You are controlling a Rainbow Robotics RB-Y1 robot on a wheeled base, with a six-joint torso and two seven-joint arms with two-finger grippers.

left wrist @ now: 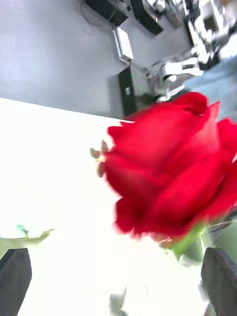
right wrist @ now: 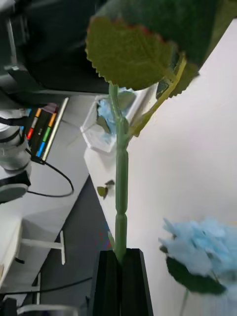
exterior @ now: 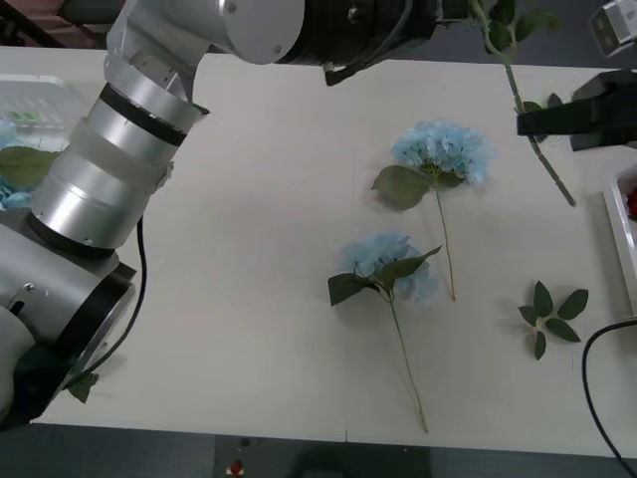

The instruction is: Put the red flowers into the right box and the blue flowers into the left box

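Right gripper (right wrist: 121, 266), black fingers clenched on a green rose stem (right wrist: 120, 187), hangs above the surface (exterior: 249, 249) at its far right, beyond the right box (exterior: 619, 234). Left gripper (left wrist: 116, 276) is released, fingers spread wide, with a red rose (left wrist: 170, 168) close in front of it. Two blue flowers (exterior: 443, 154) lie on the surface left of the right box, one nearer the robot (exterior: 388, 269). More blue sits in the left box (exterior: 30, 110), far across from the right box. Leaf sprig (exterior: 550, 317) lies near the right box.
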